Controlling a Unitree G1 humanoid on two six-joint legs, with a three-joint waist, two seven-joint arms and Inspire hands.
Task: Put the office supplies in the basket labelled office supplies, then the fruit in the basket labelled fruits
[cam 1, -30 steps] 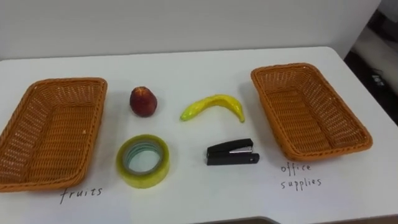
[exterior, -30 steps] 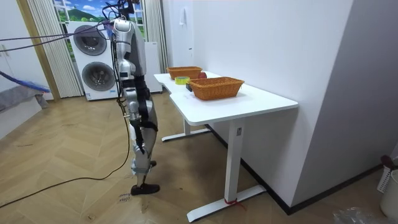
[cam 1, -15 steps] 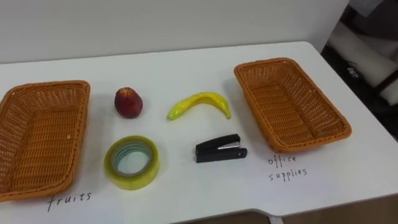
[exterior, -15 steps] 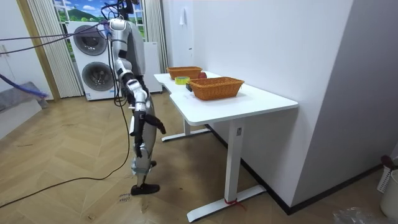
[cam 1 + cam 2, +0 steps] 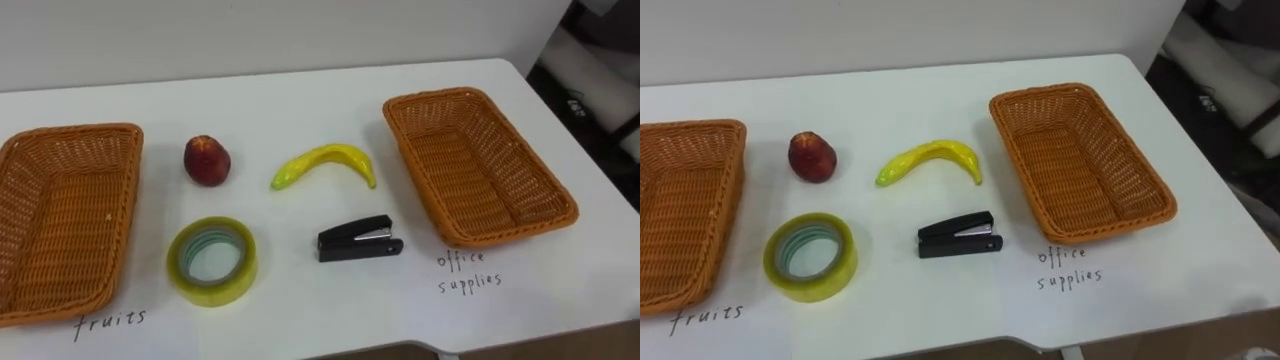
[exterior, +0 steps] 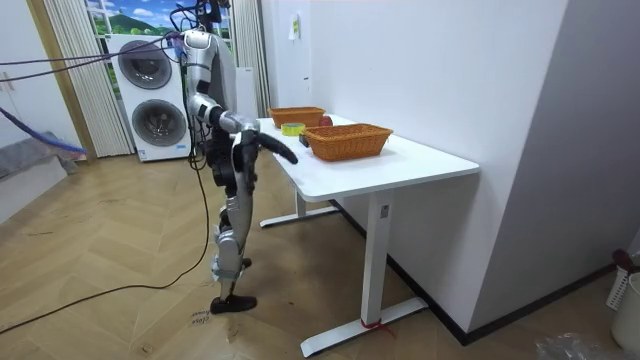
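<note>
Black, rigid and probably dense for its size, the stapler (image 5: 360, 238) lies just left of the office-supplies basket (image 5: 478, 165), best pinched across its long sides at mid-body; the right hand (image 6: 288, 155) hangs short of that basket, fingers open.

"fruits" (image 5: 110, 322) on the table (image 5: 300, 105) before left basket (image 5: 60, 215), "office supplies" (image 5: 468, 272) before right basket (image 5: 475, 165)

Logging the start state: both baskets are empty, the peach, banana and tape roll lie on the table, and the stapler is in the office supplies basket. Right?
Not quite. The stapler lies on the table, just in front of the banana, outside the office supplies basket; the left eye view shows it. The rest holds.
</note>
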